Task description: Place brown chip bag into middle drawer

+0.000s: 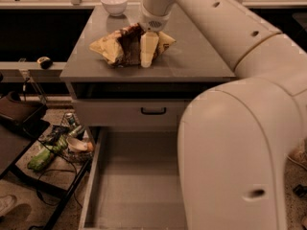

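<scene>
Currently I have the tool [147, 51] down over the brown chip bag [125, 46], which sits on the cabinet's top surface [196, 56], left of centre, well apart from the white bowl [114, 4] behind it. Can't tell from this angle whether the tool is apart or clamped on anything. I judge the bag light, soft, crinkly foil: probably slippery, will collapse under squeeze, contents fragile. I'd pinch the dark crumpled middle, not the flat pale ends. Middle drawer [139, 186] stands pulled out below.
</scene>
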`<state>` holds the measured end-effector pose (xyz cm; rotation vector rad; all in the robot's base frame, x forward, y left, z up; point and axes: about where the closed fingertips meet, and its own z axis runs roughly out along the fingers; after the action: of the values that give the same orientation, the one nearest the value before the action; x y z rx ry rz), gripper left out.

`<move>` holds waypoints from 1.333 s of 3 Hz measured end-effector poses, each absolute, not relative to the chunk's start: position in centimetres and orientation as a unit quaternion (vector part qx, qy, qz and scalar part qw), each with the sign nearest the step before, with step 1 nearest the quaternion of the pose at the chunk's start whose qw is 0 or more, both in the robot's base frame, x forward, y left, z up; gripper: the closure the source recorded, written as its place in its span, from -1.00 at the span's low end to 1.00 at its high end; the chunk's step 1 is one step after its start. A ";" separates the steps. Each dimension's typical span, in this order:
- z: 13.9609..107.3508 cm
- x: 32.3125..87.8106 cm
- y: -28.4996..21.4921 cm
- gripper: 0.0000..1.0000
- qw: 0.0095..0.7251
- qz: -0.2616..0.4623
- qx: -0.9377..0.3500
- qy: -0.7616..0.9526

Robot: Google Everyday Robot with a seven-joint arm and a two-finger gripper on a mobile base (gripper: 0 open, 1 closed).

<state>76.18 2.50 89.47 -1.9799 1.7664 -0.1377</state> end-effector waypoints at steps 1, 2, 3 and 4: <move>85.7 76.6 4.7 -0.61 0.229 -0.011 -0.738 0.635; 85.7 76.5 4.7 0.01 0.228 -0.012 -0.737 0.636; 86.5 76.3 4.5 0.47 0.229 -0.020 -0.735 0.638; 89.4 73.1 2.0 0.93 0.197 -0.053 -0.715 0.668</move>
<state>73.12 2.01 89.38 -2.0033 1.8719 -0.1498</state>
